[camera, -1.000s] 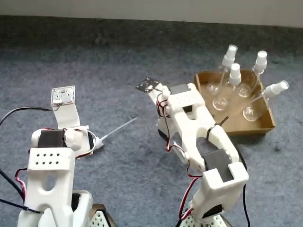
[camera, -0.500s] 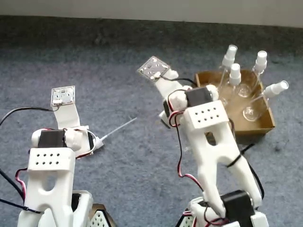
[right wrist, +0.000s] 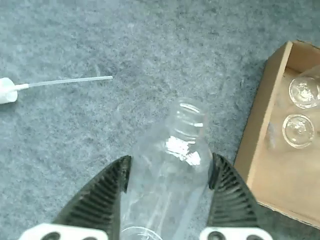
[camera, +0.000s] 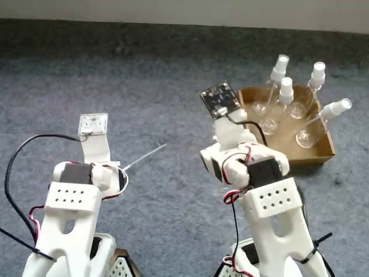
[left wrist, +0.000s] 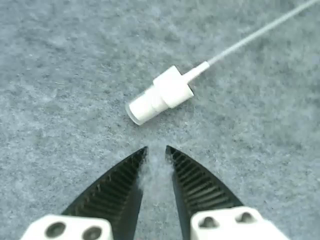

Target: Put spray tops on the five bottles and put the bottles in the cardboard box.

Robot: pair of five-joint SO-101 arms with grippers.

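Observation:
A loose white spray top lies on the grey carpet, its thin tube pointing toward the right arm. My left gripper hovers just short of the cap end, open by a narrow gap with nothing between the fingers. My right gripper is shut on a clear bottle with no top, its open neck pointing away from the wrist. From the right wrist the spray top shows off to one side of the bottle. The cardboard box at the right holds several bottles with spray tops.
The box's near wall stands close beside the held bottle. The right arm is folded up between the spray top's tube and the box. Grey carpet covers the whole table, with a dark strip along the far edge.
The right arm has drawn back from a low stretched pose and lifted its wrist, keeping the bottle. The left arm has shifted slightly to the right, over the spray top's cap.

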